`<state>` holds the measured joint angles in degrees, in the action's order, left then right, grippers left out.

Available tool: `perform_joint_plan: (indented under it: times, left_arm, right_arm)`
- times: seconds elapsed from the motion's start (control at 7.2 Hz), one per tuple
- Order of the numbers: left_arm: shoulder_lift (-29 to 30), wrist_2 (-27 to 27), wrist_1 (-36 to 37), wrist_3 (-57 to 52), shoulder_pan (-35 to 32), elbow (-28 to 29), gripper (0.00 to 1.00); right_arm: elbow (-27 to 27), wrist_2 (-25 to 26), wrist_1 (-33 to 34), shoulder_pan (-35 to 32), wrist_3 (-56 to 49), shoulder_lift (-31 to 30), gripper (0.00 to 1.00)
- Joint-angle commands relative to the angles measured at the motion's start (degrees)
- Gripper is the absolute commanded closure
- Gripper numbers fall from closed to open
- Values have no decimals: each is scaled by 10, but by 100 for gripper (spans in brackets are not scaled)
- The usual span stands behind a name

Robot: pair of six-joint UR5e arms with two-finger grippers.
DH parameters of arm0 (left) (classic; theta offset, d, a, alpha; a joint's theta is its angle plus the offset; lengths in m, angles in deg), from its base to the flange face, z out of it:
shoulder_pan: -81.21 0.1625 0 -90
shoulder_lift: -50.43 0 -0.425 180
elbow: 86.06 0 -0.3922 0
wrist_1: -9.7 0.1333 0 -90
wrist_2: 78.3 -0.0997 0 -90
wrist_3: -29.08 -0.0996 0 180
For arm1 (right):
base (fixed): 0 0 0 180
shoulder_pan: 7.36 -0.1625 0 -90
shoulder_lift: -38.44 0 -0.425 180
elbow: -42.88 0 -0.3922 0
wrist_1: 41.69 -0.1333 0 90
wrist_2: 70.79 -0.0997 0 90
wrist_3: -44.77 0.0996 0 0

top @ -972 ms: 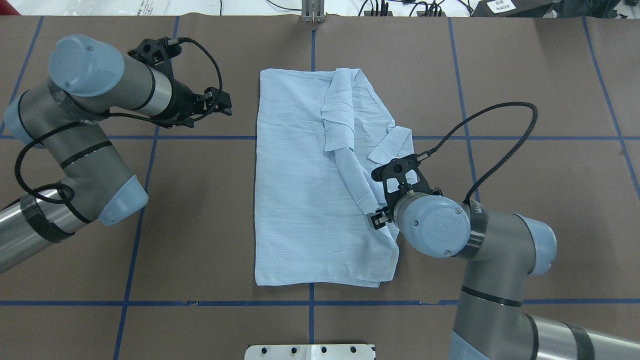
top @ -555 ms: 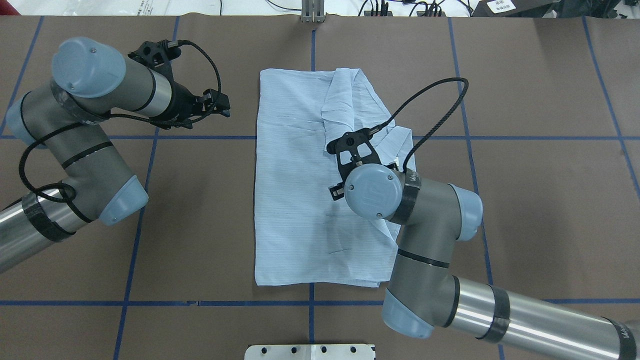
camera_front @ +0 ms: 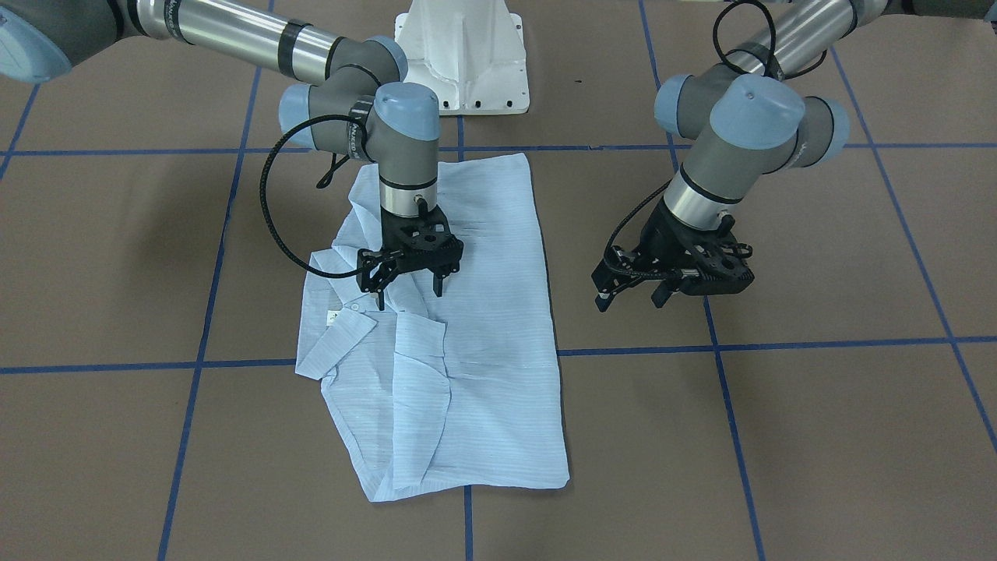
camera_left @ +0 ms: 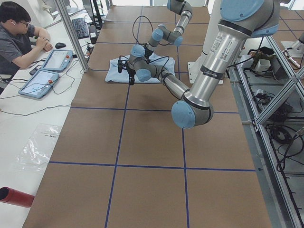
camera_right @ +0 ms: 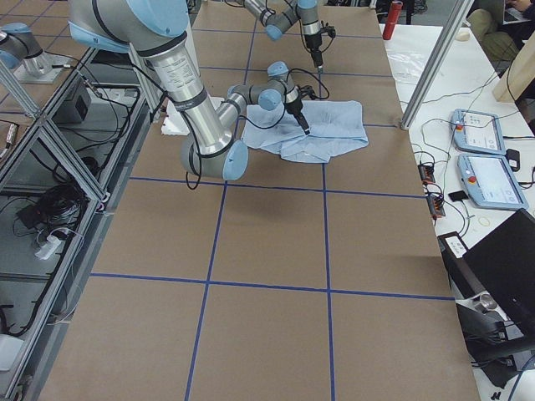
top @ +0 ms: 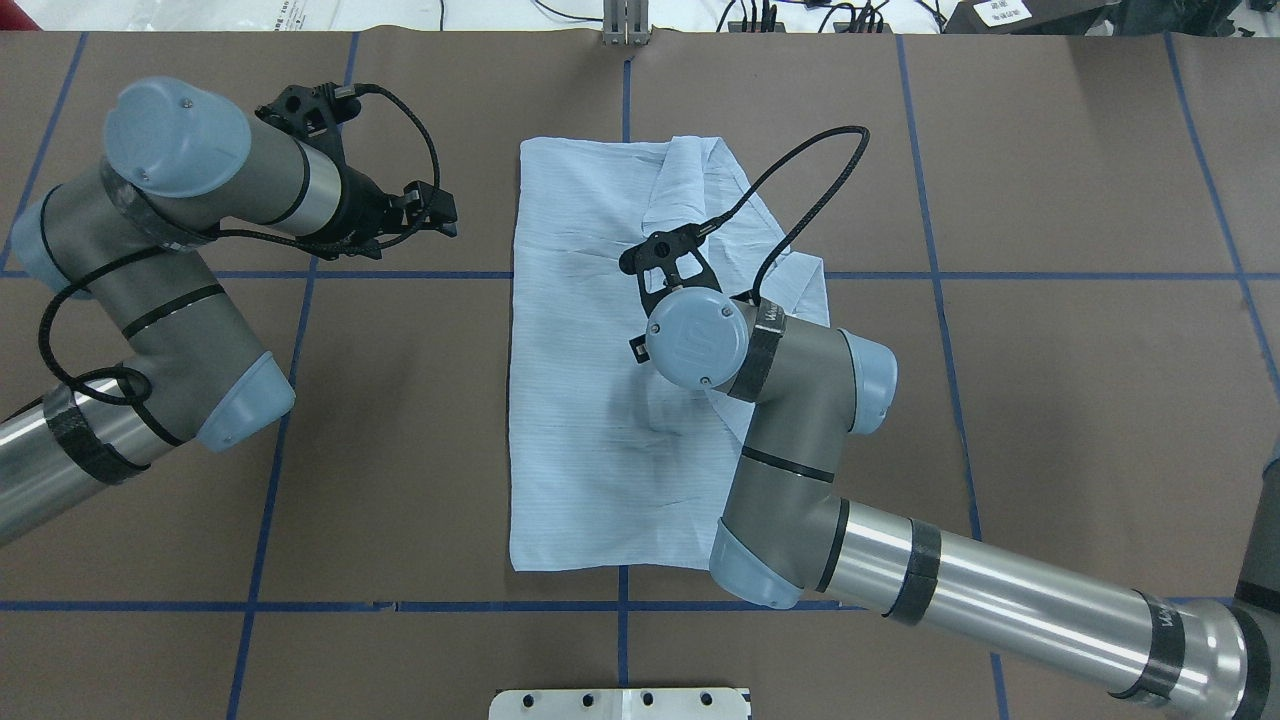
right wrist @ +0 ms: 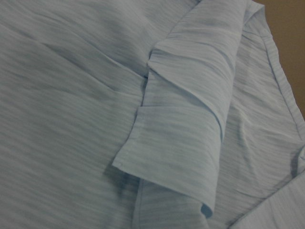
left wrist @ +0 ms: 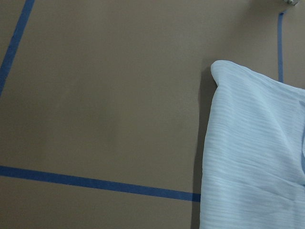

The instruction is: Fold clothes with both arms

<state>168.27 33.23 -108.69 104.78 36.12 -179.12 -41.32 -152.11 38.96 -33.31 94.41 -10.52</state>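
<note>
Shirt (top: pixel 585 440), light blue and folded into a long rectangle, lies flat at the middle of the tabletop (top: pixel 1060 400), somewhat closer to the far edge than to the robot's edge. Right gripper (camera_front: pixel 409 294) points down at a slant over the shirt's rumpled right half, jaws apart and holding nothing. Left gripper (camera_front: pixel 629 300) hangs over bare tabletop just beside the shirt's left edge, jaws also apart

Grey tubular left arm (top: pixel 170 250) and right arm (top: pixel 790 480) wore light-blue joint caps and black bands; a braided black cable (top: pixel 838 130) looped behind the black-framed right gripper (camera_front: pixel 409 294).
</note>
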Motion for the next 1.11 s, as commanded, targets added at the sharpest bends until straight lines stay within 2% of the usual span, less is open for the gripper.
perform_joint_plan:
  times: [0.0,0.42,0.69,0.83,0.97]
  left_arm:
    - [4,0,0,1,1,1,0]
    - [6,0,0,1,1,-1,0]
    - [8,0,0,5,6,0,0]
    - [8,0,0,7,8,-1,0]
    - [11,0,0,5,8,0,0]
  right_arm:
    - [3,-2,-1,-7,-10,-10,0]
    - [-8,-9,-2,-29,-45,-44,0]
    - [-63,-76,-3,-99,-128,-109,0]
    - [-77,-83,-3,-111,-150,-145,0]
    - [-78,-86,-4,-123,-157,-148,0]
